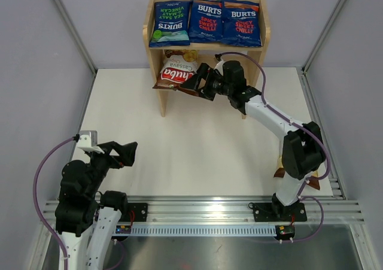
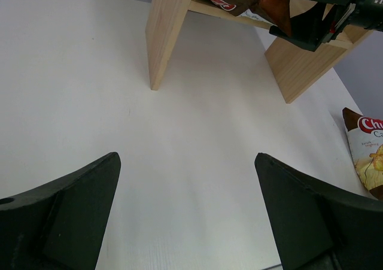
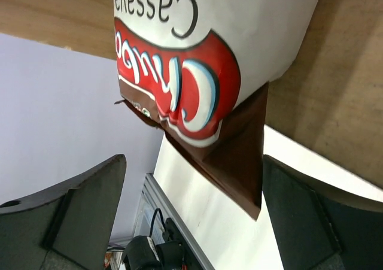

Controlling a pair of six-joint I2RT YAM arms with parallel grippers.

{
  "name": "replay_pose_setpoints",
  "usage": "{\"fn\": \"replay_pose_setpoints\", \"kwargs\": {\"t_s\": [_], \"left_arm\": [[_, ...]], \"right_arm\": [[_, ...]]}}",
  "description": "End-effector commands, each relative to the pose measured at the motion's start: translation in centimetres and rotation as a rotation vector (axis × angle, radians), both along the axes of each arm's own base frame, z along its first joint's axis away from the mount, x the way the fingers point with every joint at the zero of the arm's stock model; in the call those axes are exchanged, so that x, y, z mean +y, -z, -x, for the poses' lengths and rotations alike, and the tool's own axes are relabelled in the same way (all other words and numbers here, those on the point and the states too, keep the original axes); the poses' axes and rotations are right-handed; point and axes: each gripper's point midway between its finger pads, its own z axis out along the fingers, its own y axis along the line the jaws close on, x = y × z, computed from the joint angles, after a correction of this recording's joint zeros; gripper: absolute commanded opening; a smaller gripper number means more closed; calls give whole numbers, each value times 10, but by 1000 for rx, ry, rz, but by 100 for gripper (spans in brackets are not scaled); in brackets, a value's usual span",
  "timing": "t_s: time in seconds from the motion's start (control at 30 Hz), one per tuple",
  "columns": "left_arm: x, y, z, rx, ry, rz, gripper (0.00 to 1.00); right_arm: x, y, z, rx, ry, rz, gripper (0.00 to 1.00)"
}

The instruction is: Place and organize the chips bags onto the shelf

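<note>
My right pincer [image 1: 195, 82] is spread wide at the front of the shelf [image 1: 163, 96], level with its lower tier, and it holds nothing. A brown bag [image 1: 177, 73] lies on the left part of that lower tier, with its red logo up and one dark corner hanging over the shelf's front edge. From my right wrist I see that corner drooping between my two fingers [image 3: 90, 210], up against the right-hand one. On the shelf's top tier three blue bags lie flat in a row, filling it from side rail to side rail. The green-marked blue bag [image 1: 170, 23] is at the left end. The middle blue bag [image 1: 205, 20] and the right-hand blue bag [image 1: 240, 22] both have blue tops with red lettering, and each bag lies just beside its neighbour. My left pincer [image 1: 116, 153] is well in front of the shelf and off to its left, high over the white table [image 1: 197, 138]. It is spread wide too, with only bare tabletop between its fingers [image 2: 72, 210]. A second brown bag [image 2: 366, 147] lies flat on the table well in front of the shelf and off to its right. From above it is mostly hidden behind my right arm. From my left wrist I see only its top part at the picture's edge, with its red logo up.
</note>
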Motion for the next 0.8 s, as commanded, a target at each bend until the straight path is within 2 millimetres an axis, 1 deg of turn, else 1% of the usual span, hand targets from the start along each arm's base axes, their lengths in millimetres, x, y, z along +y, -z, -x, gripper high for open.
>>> {"fn": "replay_pose_setpoints", "kwargs": {"t_s": [0.0,0.03,0.07,0.13,0.2,0.23,0.27,0.37,0.43,0.5,0.6,0.63,0.7,0.73,0.77], "left_arm": [[-1,-13,-1,-50,2,11,99],[-1,-13,-1,-51,2,13,99],[0,-13,-1,-51,-1,12,99],[0,-12,-1,-48,-1,12,99],[0,-13,-1,-51,-1,12,99],[0,-12,-1,-48,-1,12,99],[0,-13,-1,-50,-2,12,99],[0,-12,-1,-48,-4,13,99],[0,-12,-1,-48,-4,13,99],[0,-13,-1,-55,-4,14,99],[0,-14,0,-56,-4,16,99],[0,-13,0,-55,-4,16,99],[0,-13,0,-55,-3,16,99],[0,-13,0,-55,-3,16,99],[0,-12,0,-54,-1,17,99]], "right_arm": [[-12,-29,7,-81,17,-20,100],[-14,-34,10,-92,20,-23,99],[-18,-27,11,-82,33,-14,99],[-22,-24,15,-73,33,-9,99],[-24,-23,20,-77,31,-9,99],[-26,-27,23,-84,34,-18,100],[-28,-20,27,-72,33,-15,100],[-35,-16,35,-76,47,4,99],[-41,-19,43,-90,48,12,100],[-45,-14,47,-89,50,35,99],[-52,-9,60,-96,37,65,99],[-59,-2,69,-75,43,93,100],[-69,6,76,-90,53,149,99],[-83,14,83,-69,94,197,99],[-91,19,86,-71,112,235,99]]}}
